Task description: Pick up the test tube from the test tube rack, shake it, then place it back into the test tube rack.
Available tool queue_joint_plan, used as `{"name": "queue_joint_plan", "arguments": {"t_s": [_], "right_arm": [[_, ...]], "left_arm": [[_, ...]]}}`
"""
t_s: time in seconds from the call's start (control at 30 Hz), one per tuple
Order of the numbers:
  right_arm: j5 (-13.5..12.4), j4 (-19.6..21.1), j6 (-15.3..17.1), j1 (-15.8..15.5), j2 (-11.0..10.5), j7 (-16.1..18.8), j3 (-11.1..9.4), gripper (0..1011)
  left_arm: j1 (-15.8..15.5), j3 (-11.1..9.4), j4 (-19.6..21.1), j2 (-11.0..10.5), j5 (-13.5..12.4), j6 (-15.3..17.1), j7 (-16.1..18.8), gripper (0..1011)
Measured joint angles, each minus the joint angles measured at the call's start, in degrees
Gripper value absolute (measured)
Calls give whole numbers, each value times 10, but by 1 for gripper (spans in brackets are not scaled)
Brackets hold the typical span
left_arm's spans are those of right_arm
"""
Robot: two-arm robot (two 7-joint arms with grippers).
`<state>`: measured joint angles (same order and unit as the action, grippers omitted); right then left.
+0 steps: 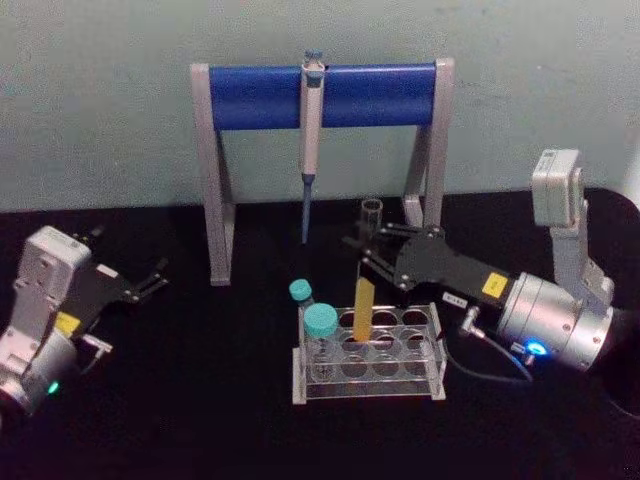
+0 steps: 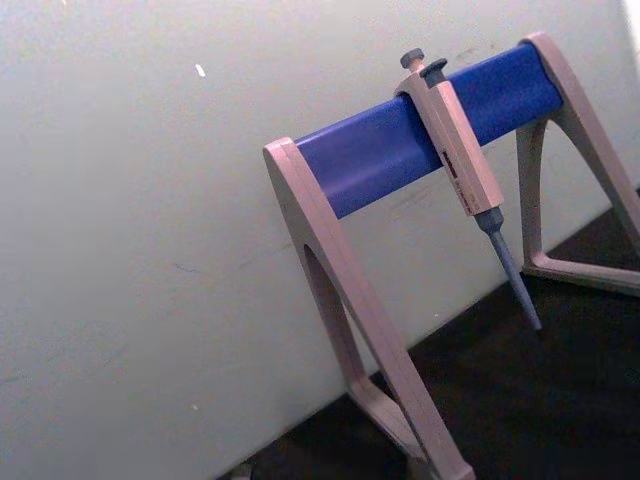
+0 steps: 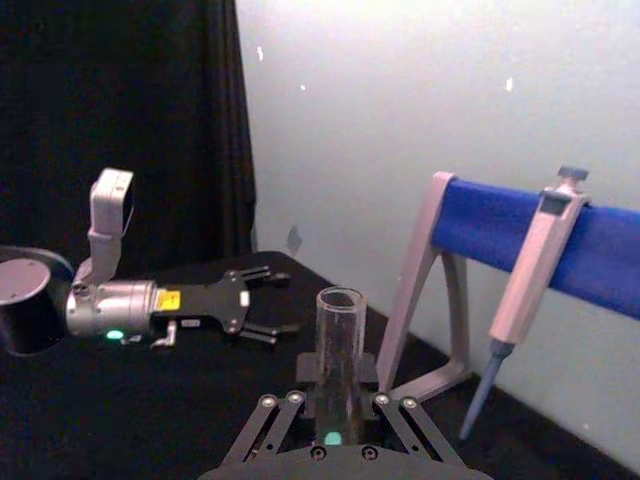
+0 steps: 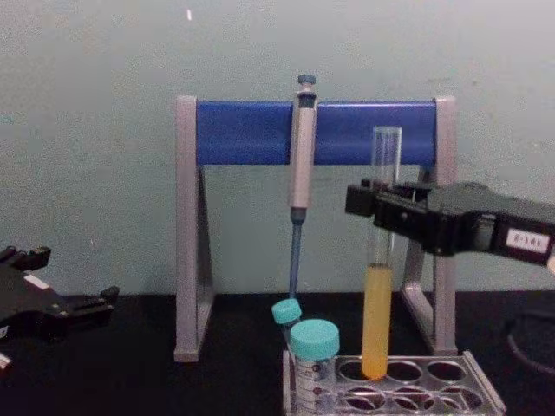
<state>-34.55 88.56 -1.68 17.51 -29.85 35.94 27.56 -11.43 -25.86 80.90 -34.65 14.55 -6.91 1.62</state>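
**Head view:** The right gripper (image 1: pixel 368 250) reaches in from the right edge of the black worktop (image 1: pixel 200 400). Its fingers pinch the test tube (image 1: pixel 364 305) above the yellow liquid. The tube stands upright with its rounded end at a back-row hole of the test tube rack (image 1: pixel 390 388). The rack sits near the middle of the worktop's front edge. The left gripper (image 1: pixel 152 280) is parked by the left edge, fingers spread and holding nothing.

**Left wrist view:** A grey stand (image 2: pixel 400 150) with a blue crossbar stands along the back edge. A pipette (image 2: pixel 465 170) hangs from it.

**Right wrist view:** The tube's open mouth (image 3: pixel 340 310) rises between the fingers clamped on the glass.

**Chest view:** The tube (image 4: pixel 379 321) is vertical. Its tip seems to sit just inside the hole, though how deep it goes is hard to tell.

**The step in hand:** The step looks like passing the tube through the rack's top plate.
- The tube should travel straight along the hole's line and stay vertical, so the glass does not scrape the plate.
- The pinch must stay firm, because smooth glass can slip.
- The mouth is open, so any shaking should be gentle, with the mouth up and well clear of the rack.

**Count:**
- one long test tube
- two teal-capped tubes (image 1: pixel 320 322) at the rack's left end
- one rack
- one pipette
- one stand
- two grippers
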Motion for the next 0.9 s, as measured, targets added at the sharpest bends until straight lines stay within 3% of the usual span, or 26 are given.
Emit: {"name": "queue_joint_plan", "arguments": {"t_s": [0.37,0.9], "right_arm": [[1,1,5,11,-1,-9,-4,227],[13,-40,9,39,18,-21,-4,227]], "left_arm": [[0,0,0,0,0,0,0,1001],[0,0,0,0,0,0,0,1001]]}}
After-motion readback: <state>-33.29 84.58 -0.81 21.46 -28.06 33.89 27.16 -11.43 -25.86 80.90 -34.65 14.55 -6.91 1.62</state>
